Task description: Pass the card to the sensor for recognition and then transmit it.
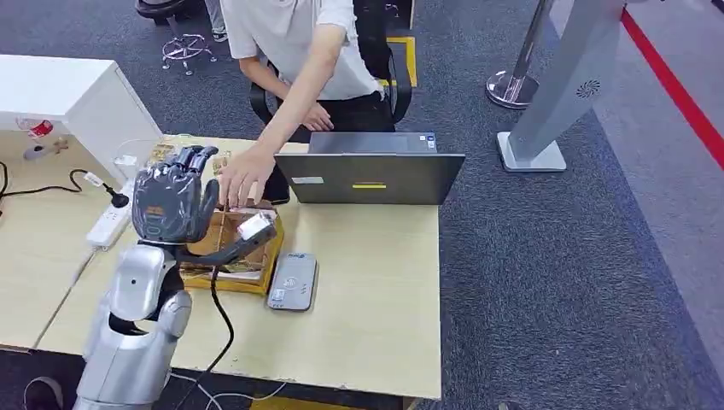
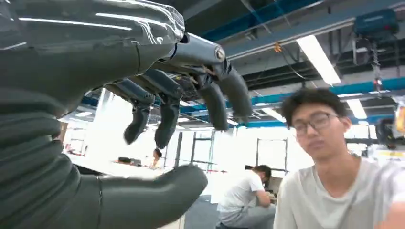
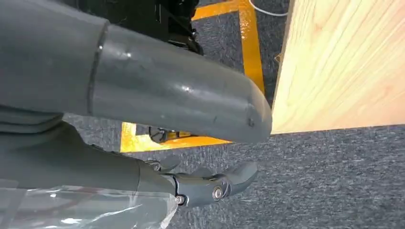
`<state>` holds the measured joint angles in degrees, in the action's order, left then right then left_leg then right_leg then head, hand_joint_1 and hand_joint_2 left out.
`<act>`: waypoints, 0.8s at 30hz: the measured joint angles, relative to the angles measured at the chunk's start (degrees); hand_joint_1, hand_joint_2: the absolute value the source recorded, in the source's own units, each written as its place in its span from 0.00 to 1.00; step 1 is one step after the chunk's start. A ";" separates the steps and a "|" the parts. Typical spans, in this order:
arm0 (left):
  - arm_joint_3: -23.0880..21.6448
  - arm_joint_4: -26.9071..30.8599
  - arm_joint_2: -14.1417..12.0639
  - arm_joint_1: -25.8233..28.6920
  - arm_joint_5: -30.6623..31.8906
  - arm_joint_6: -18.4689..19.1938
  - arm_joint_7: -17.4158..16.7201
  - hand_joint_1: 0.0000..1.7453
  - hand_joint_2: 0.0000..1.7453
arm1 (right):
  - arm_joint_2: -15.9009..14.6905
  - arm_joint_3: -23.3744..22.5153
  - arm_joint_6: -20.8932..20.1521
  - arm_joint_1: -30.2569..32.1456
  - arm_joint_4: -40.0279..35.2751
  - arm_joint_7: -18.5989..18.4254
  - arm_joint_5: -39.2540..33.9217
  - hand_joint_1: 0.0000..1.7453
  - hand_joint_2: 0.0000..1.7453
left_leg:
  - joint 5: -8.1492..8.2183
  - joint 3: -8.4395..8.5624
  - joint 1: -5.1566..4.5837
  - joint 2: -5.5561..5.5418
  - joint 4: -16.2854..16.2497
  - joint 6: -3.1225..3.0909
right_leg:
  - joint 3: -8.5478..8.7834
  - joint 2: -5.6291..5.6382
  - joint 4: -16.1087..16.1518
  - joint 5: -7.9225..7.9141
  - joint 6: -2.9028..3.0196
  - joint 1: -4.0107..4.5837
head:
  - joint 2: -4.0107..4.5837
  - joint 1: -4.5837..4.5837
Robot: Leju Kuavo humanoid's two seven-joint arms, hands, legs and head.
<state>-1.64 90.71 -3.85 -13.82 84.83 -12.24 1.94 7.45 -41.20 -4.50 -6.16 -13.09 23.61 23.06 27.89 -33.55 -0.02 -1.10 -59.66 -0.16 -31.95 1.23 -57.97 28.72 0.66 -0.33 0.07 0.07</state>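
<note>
Thinness is my worry: the small white card (image 1: 254, 225), lying on the yellow cardboard box (image 1: 254, 275) under my open, empty left robot hand (image 1: 175, 203), looks light, stiff and slippery, so I'd pinch its edges; my right robot hand (image 3: 143, 114) hangs beside the pale wooden counter (image 3: 344, 62), its grip unclear.

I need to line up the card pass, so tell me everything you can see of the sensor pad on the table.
The sensor pad is a flat grey slab with rounded corners and small markings on top. It lies flat on the wooden table, right beside the yellowish box, in front of the laptop. Nothing rests on it; the left robot hand is raised beyond the box.
</note>
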 joint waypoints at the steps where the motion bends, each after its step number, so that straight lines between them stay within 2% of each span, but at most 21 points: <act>1: 0.00 0.15 -0.02 0.96 -0.05 -0.36 0.56 0.00 1.00 | 0.07 -0.22 0.02 0.11 0.00 0.28 -0.24 0.00 0.00 | 0.00 0.00 0.00 0.00 0.01 0.00 | 0.00 0.00 0.00 0.02 0.01 0.00 | 0.00 0.00; 5: -0.48 3.13 0.55 5.87 0.76 -0.77 2.00 0.00 1.00 | 0.11 -1.57 -0.07 0.75 0.00 0.83 -1.18 0.00 0.00 | 0.03 0.00 0.00 0.01 0.02 0.02 | -0.02 0.01 0.02 0.04 0.00 0.00 | 0.00 -0.02; 13: -6.41 9.82 0.07 14.24 0.54 0.24 1.12 0.00 1.00 | 0.11 -4.48 -0.24 1.82 0.00 2.25 -2.03 0.00 0.00 | 0.04 -0.02 -0.03 0.00 0.01 -0.01 | -0.01 -0.01 0.03 0.04 -0.01 -0.01 | 0.00 -0.02; 20: -10.03 11.96 -1.33 16.62 -1.34 0.17 1.03 0.00 1.00 | 0.11 -6.38 -0.33 1.90 -0.02 2.40 -2.18 0.00 0.00 | 0.03 0.00 -0.04 0.00 0.01 0.01 | -0.01 -0.01 0.02 0.03 0.00 0.00 | 0.00 0.00; 24: -10.73 11.96 -2.23 16.67 -2.80 2.95 0.16 0.00 1.00 | 0.09 -7.56 -0.31 1.90 -0.02 2.53 -2.10 0.00 0.00 | 0.03 0.00 -0.04 0.00 0.01 0.01 | -0.01 -0.01 0.02 0.03 0.00 0.00 | 0.00 -0.02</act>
<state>-12.37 102.66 -6.08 2.84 82.03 -9.29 2.10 7.54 -48.76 -4.81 -4.26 -13.11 26.14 20.96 27.92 -33.55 -0.06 -1.10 -59.64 -0.15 -31.96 1.22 -57.95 28.75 0.66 -0.33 0.07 0.04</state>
